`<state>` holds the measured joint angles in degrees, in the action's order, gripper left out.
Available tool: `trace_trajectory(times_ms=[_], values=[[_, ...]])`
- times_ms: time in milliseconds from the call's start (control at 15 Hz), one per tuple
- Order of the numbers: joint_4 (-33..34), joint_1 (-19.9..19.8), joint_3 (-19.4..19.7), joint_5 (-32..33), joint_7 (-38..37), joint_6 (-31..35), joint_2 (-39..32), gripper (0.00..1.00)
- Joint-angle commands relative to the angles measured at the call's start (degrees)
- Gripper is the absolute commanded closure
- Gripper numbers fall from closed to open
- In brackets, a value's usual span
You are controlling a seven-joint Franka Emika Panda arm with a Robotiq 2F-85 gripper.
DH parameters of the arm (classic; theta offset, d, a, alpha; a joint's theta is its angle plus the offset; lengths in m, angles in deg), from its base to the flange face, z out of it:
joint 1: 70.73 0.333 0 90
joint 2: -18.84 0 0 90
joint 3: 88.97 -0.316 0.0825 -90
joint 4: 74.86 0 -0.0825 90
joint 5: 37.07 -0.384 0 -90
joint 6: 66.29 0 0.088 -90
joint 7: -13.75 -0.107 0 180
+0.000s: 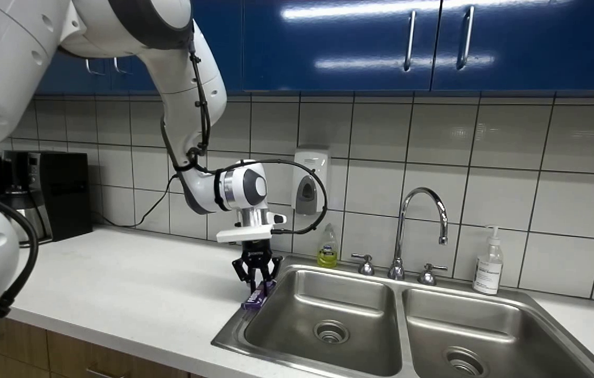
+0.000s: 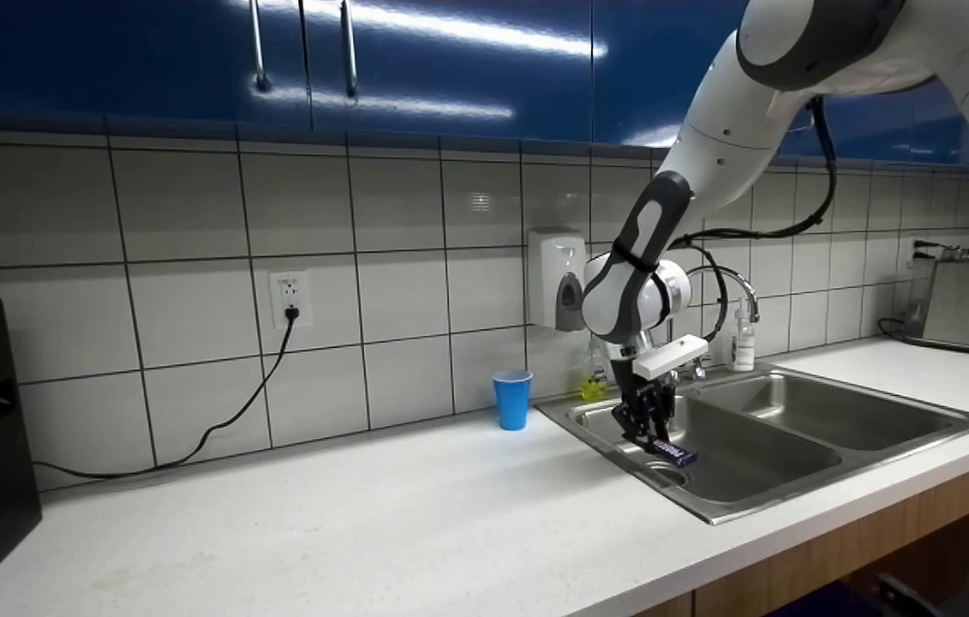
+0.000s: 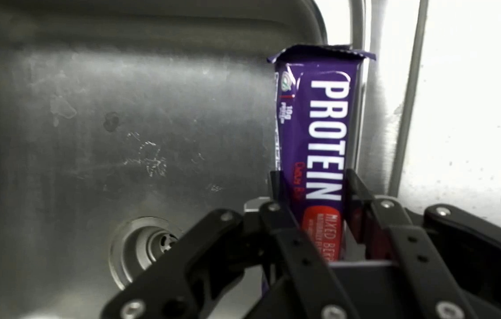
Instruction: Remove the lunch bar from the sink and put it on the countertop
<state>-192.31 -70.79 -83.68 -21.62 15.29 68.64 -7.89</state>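
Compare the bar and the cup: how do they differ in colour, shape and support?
Colour: the bar is purple with white lettering and a red patch, while the cup is plain blue outside.
Shape: the bar is oblong, while the cup flares towards its round rim.
Support: the pincer grips the bar over the edge of the sink, while the cup stands upright on the counter.
Shared: both are longer than they are wide.

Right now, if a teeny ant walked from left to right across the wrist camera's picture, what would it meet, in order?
Round drain, purple lunch bar, the sink's metal rim, white countertop.
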Motion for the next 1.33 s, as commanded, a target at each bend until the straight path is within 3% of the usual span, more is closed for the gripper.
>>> trace_trajectory(times_ms=[0,667,1267], values=[[-3.7,-0.5,-2.6,-0.7,4.5,1.7,2.6,0.90],[-8.0,1.1,-8.0,-1.7,9.5,3.0,3.8,0.90],[-8.6,1.8,-9.4,-2.3,9.8,2.7,3.2,0.90]])
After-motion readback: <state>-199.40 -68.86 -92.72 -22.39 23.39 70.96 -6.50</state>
